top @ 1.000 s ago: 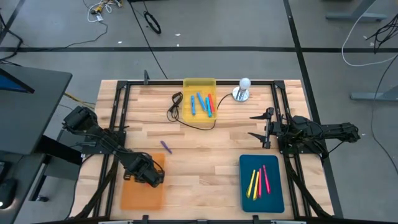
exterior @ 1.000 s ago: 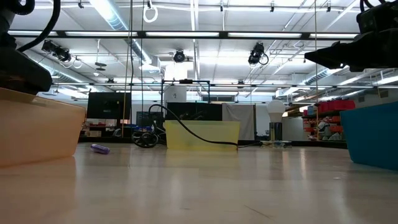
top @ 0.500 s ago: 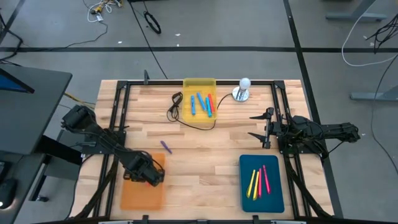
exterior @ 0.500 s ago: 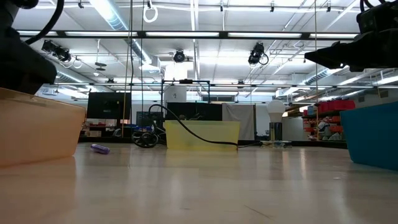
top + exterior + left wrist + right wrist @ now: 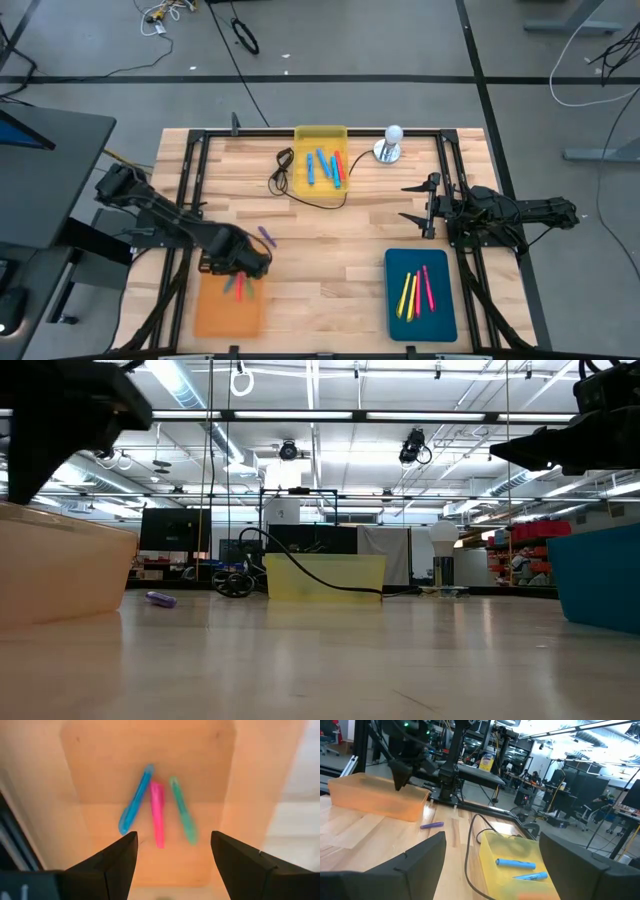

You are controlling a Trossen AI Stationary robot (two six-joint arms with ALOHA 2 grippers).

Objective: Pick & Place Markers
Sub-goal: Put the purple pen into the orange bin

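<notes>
**Marker sorting: nearly wrapped up, one straggler left**

Starting on the left: the left pincer [image 5: 243,265] hangs over the far end of the orange tray [image 5: 215,312], fingers apart with nothing between them. The wrist cam looks straight down into that tray and shows three markers lying on its floor: a blue marker [image 5: 135,800], a pink marker [image 5: 158,813] and a green marker [image 5: 182,810], fanned out and close together. The tray looks like smooth translucent plastic, a shallow rectangle with rounded corners.

Just past the tray, a purple marker [image 5: 267,236] lies loose on the counter [image 5: 340,250], which is pale wood planks with visible grain. My guess is that's the only one left to pick up.

In the middle at the far edge sits the yellow tray [image 5: 303,170] with blue and reddish markers [image 5: 327,167] in it, and a thin black cable [image 5: 300,195] looping around its near side.

On the right, the teal tray [image 5: 445,305] holds yellow and pink markers [image 5: 415,290]. The right pincer [image 5: 418,204] is parked beside the counter's right rail, fingers spread wide, holding nothing.

So most of it's sorted; I'd call it nearly done.
</notes>
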